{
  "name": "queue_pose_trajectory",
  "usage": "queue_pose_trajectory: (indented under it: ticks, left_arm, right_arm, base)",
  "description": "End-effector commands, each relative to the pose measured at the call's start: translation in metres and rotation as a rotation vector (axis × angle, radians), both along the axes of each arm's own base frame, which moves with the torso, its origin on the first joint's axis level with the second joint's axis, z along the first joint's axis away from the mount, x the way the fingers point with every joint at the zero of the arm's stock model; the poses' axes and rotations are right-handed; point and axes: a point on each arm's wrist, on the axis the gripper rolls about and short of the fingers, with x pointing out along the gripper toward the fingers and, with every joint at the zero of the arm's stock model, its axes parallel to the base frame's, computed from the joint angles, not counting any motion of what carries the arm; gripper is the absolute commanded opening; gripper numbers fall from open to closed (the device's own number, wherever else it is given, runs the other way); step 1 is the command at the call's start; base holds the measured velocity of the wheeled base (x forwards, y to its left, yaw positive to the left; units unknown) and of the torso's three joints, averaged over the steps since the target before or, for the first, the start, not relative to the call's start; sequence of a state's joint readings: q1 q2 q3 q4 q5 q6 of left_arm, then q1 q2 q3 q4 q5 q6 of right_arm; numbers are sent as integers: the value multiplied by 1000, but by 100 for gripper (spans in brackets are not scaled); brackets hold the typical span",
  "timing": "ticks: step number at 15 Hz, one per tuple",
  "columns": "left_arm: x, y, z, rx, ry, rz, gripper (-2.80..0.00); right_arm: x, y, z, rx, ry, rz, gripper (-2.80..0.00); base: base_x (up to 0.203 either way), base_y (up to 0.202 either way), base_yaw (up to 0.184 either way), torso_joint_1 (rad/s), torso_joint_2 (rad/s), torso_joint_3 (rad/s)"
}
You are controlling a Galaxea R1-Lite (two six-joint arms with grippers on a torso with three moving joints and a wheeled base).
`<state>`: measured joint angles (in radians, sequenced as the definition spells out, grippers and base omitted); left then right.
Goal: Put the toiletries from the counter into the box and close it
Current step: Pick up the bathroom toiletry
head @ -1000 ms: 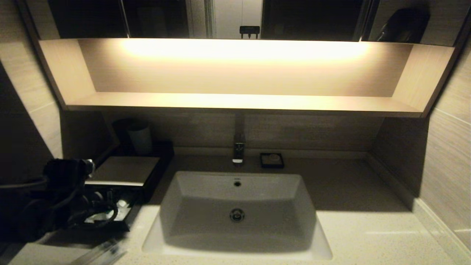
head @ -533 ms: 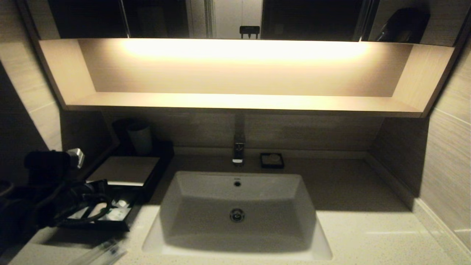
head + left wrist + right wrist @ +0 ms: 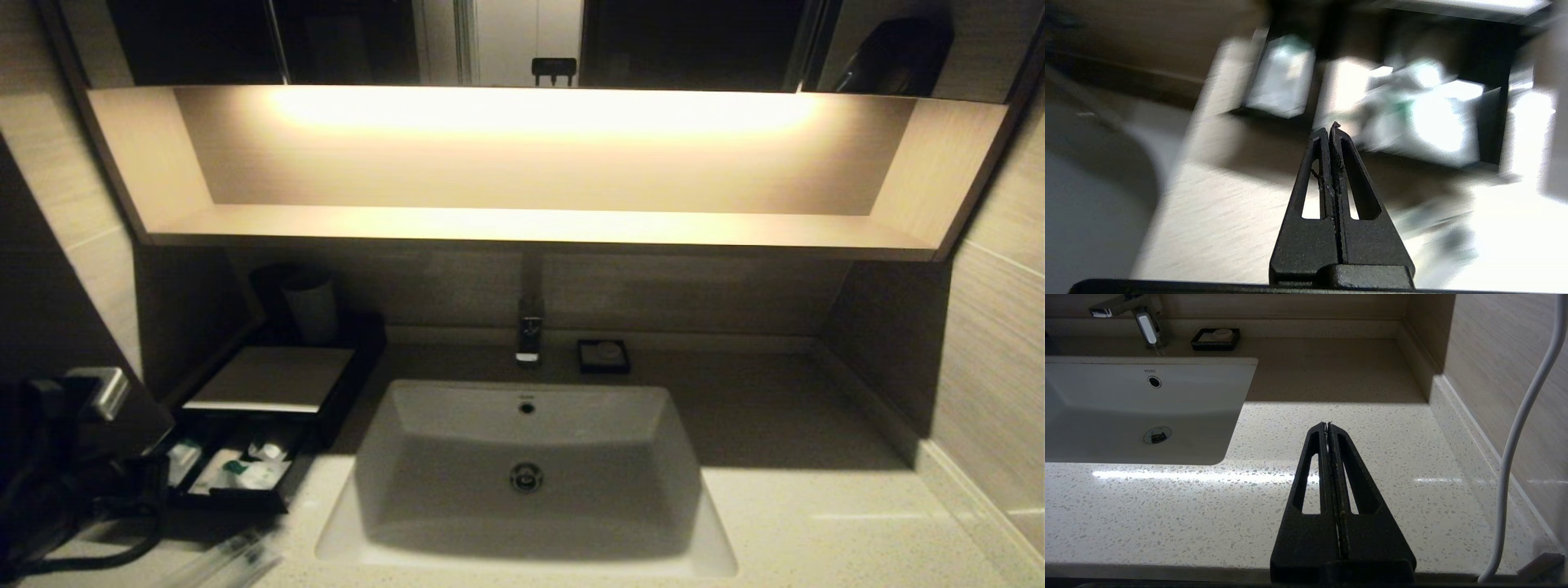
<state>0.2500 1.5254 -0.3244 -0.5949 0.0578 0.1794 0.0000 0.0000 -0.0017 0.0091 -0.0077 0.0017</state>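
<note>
Black left gripper (image 3: 1332, 127) shut, empty.

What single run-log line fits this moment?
left gripper: shut, empty | drawer: open, packets inside | one packet on counter | right gripper: shut, parked

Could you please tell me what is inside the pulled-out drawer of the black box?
The low black box's drawer holds white plastic-wrapped packets with green accents. Its rear part is hidden under the beige top panel.
</note>
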Motion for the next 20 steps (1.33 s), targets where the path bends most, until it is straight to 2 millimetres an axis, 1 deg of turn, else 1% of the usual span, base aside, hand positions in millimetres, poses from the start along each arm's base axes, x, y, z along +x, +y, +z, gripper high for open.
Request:
queue_pose_trajectory:
  ticks: [1,3,6,8,10,13,15,17,20]
  left_arm:
    - [-16,16,-1,33,13,20,-280]
    - [-31,32,-7,76,55,3,-280]
    - [-51,56,-17,115,102,-77,-280]
    - [-58,71,-26,128,141,-142,-280]
    - [-59,83,-32,134,166,-182,-280]
    - [-66,84,-33,180,201,-222,-280]
    - [-71,80,-33,172,183,-274,-280]
    - [-73,81,-29,186,176,-278,-280]
    - [-79,90,-25,222,159,-257,-280]
  right_arm:
    - [0,0,0,0,0,0,-280]
    - [0,0,0,0,0,0,-280]
    - [0,0,0,0,0,0,-280]
    - [0,0,0,0,0,0,-280]
    - [0,0,0,0,0,0,-280]
    - [0,0,0,0,0,0,-280]
    - [0,0,0,0,0,0,-280]
    - [0,0,0,0,0,0,-280]
    - [0,0,0,0,0,0,-280]
  base:
    - [0,0,0,0,0,0]
    - [0,0,0,0,0,0]
    - [0,0,0,0,0,0]
    - [0,0,0,0,0,0]
    - [0,0,0,0,0,0]
    - [0,0,0,0,0,0]
    - [0,0,0,0,0,0]
    - [0,0,0,0,0,0]
    - [0,0,0,0,0,0]
